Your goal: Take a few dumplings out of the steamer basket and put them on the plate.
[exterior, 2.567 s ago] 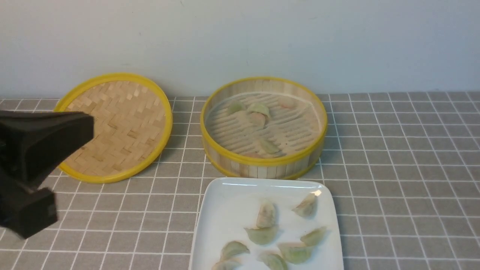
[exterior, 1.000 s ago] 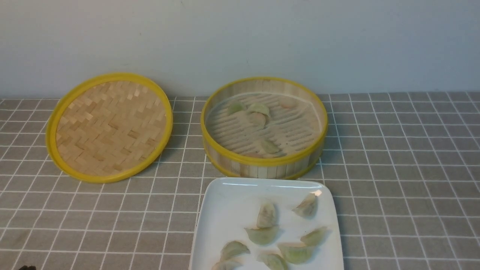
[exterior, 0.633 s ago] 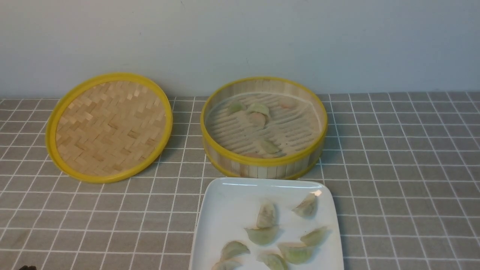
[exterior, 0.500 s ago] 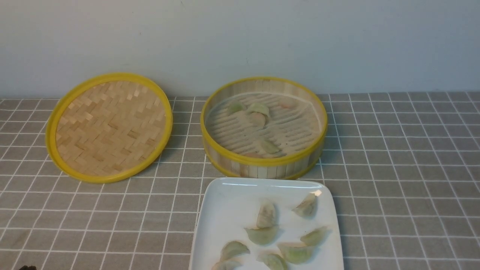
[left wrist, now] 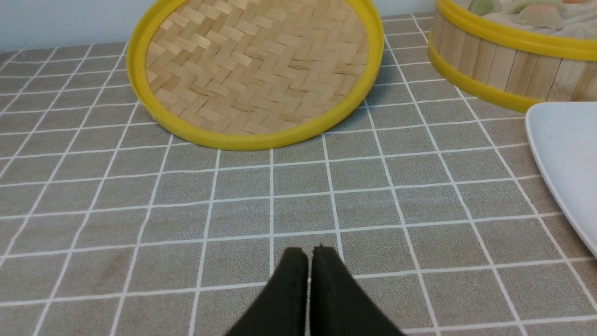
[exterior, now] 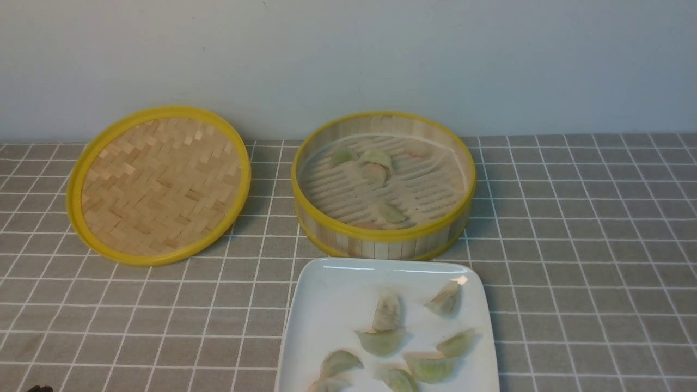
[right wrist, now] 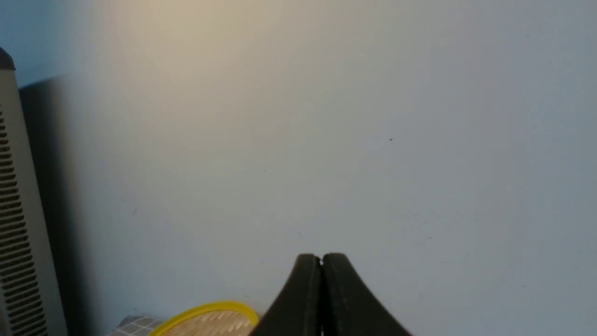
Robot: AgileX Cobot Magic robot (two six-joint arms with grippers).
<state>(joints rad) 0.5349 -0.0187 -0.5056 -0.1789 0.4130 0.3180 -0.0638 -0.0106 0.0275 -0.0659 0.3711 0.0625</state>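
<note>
Sitting on the white plate [exterior: 326, 305] at the 6 o'clock edge of the front view are about seven pale green dumplings [exterior: 381, 340], bunched on its near half, so "a few" looks already covered. A handful more stay in the steamer basket [exterior: 384, 234] just past the plate at 12 o'clock from it, mostly toward the far-left part of the ribbed floor, with one nearer the front wall. Plate and basket sit almost touching, probably to keep each carry short.

The woven lid [exterior: 158, 185] lies well off at 9 o'clock from the basket, tilted with its far rim up by the wall, which leaves the basket's top free to reach into.

The left gripper [left wrist: 310, 254] hangs low over the grey checked tablecloth [exterior: 588, 245], jaws pressed together and holding nothing, lid ahead of it. The right gripper [right wrist: 322, 259] is also clamped shut and empty, pointed at the bare wall [exterior: 348, 60]. Both look parked, like the job's wrapping up.

No brand, label or readable writing shows anywhere.
</note>
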